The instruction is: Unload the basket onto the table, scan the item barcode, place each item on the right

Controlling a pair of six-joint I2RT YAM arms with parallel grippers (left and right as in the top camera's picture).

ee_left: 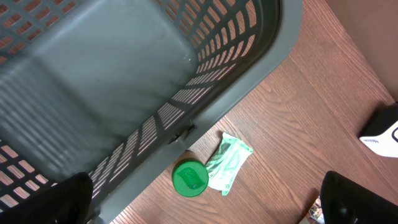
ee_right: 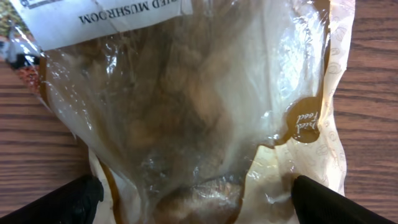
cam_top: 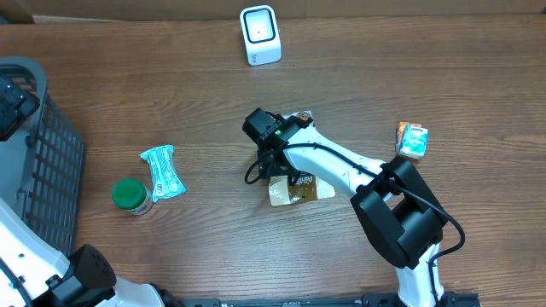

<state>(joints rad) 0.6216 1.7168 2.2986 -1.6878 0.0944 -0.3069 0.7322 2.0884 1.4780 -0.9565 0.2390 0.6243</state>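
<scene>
Mushroom bag [ee_right: 186, 124], clear plastic with brown edges and white label [ee_right: 124, 18], lies flat beneath the spread-open right gripper [ee_right: 193, 202].

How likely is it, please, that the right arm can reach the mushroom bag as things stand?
Probably yes: the right gripper is open over the mushroom bag, with nothing between them.

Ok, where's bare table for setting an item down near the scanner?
Bare wood lies between the scanner and the right arm, and between the teal packet and the mushroom bag. It is crowded by the basket, where the green-lidded jar sits.
</scene>
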